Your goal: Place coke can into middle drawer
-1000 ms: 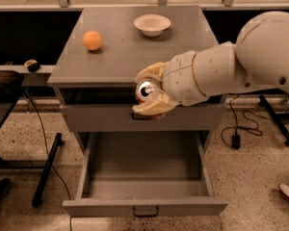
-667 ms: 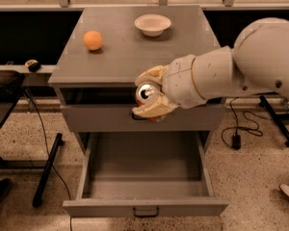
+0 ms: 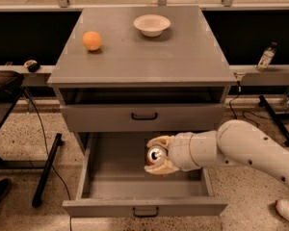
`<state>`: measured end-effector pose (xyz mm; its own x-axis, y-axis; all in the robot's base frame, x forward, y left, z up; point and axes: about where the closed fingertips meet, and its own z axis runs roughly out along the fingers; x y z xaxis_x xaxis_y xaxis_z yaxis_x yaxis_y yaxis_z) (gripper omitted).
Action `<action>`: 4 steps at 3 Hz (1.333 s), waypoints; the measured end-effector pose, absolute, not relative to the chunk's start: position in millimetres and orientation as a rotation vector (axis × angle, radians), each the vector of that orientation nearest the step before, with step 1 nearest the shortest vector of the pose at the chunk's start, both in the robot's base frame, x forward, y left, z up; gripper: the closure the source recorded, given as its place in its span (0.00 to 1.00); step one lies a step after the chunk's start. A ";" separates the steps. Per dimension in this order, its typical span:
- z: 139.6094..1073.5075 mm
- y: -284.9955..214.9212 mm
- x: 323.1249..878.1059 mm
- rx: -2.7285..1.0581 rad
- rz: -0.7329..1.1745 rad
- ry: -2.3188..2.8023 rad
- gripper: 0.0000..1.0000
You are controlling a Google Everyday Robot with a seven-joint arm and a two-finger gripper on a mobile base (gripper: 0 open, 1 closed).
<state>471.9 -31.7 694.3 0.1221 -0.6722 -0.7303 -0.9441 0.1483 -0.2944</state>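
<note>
My gripper [image 3: 157, 155] is shut on the coke can [image 3: 156, 155]; only the can's silver top and a sliver of red side show between the cream fingers [image 3: 159, 142]. The white arm reaches in from the right. The can hangs low inside the open middle drawer [image 3: 106, 189], a wide shallow grey tray pulled out at the cabinet's bottom, with a small dark handle [image 3: 145, 211] on its front. The can sits over the drawer's right-centre part. I cannot tell whether it touches the drawer floor.
The upper grey drawer front with a black handle [image 3: 144, 116] is shut above the gripper. An orange ball [image 3: 92, 40] and a white bowl [image 3: 151, 24] stand on the cabinet top [image 3: 144, 57]. A bottle [image 3: 266, 57] stands at the right. A black stand leg [image 3: 45, 170] is at the left.
My arm has dropped from in front of the upper drawer down into the open middle drawer, carrying the can with it.
</note>
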 end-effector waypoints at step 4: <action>514.9 -12.0 496.9 -1.482 0.643 1.813 1.00</action>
